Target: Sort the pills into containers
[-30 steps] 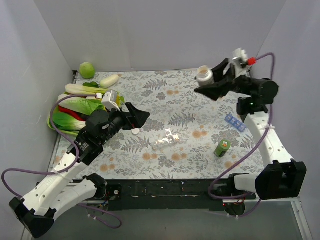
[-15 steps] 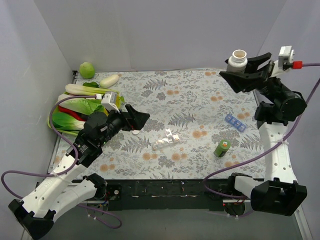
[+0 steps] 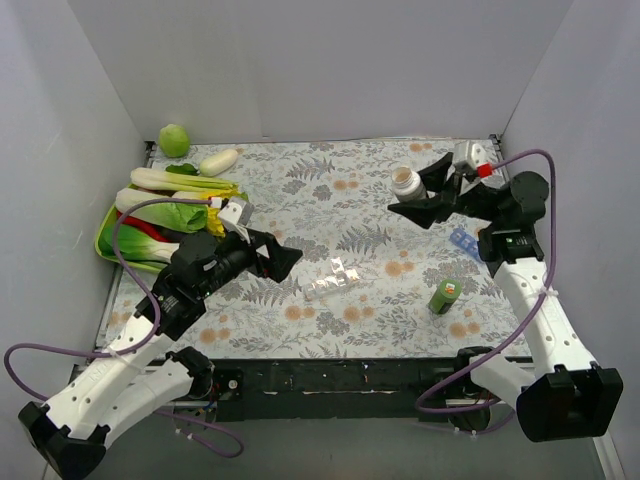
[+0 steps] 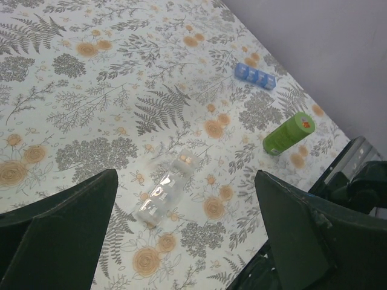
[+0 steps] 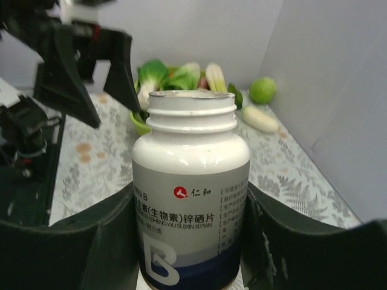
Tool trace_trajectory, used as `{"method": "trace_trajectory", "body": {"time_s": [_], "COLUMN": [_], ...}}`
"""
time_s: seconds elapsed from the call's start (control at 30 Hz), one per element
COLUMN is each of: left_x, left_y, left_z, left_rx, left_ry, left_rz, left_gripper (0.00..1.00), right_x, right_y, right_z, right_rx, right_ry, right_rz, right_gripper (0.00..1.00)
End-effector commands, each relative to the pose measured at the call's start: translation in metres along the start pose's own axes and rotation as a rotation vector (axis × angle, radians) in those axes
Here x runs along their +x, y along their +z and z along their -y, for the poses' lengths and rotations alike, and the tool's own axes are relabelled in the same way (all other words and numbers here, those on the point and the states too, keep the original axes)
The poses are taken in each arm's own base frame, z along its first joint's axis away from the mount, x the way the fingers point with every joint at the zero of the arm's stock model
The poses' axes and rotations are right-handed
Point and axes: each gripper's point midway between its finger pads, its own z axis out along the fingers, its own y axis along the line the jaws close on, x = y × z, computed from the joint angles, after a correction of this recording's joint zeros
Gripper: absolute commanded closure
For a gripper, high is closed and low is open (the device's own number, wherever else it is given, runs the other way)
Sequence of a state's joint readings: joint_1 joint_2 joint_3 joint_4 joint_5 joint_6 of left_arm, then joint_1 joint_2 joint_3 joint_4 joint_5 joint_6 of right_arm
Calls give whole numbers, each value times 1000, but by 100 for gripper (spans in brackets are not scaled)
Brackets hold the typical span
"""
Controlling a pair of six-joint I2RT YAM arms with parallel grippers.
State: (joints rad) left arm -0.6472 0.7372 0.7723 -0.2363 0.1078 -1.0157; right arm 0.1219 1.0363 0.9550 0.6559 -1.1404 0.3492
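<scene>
The light, stiff, likely slippery strip point(image 3: 333, 279) lies central on the desk point(image 3: 350, 200), best pinched across its narrow sides; the right pincer point(image 3: 410, 195) clasps an uncapped bottle point(image 3: 405, 180), the left pincer point(image 3: 288, 260) gapes empty.

A clear plastic pill box point(image 3: 333, 281), a short row of small square compartments, lies slantwise just below the centre of the overhead frame.

Lab-style robot booth: plain grey walls point(image 3: 300, 60) around a floral-clothed table point(image 3: 300, 200).
</scene>
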Motion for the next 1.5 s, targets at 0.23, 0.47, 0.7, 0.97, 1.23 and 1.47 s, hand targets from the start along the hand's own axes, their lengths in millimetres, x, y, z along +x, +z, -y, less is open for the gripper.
{"method": "trace_trajectory", "body": {"time_s": [0.23, 0.47, 0.7, 0.97, 1.23, 1.47], "left_x": [50, 73, 81, 72, 71, 71], "left_y": [-1, -1, -6, -14, -14, -14], "left_z": [-14, -22, -24, -26, -29, -29], "left_rx": [104, 125, 148, 135, 115, 115], "left_ry": [340, 382, 437, 483, 492, 497], "left_rz": [-59, -25, 17, 98, 94, 98], "left_gripper": [2, 2, 2, 2, 2, 2], "right_x": [190, 258, 297, 322, 339, 347], "right_y": [-20, -30, -27, -19, -18, -19], "right_z": [-10, -35, -54, -53, -49, -38], "right_rx": [-161, -288, -400, -392, -351, -309], "right_ry": [-82, -120, -104, -107, -123, -122], "right_rz": [-451, -632, -756, -862, -965, -1035], "right_gripper": [93, 93, 94, 94, 95, 95]}}
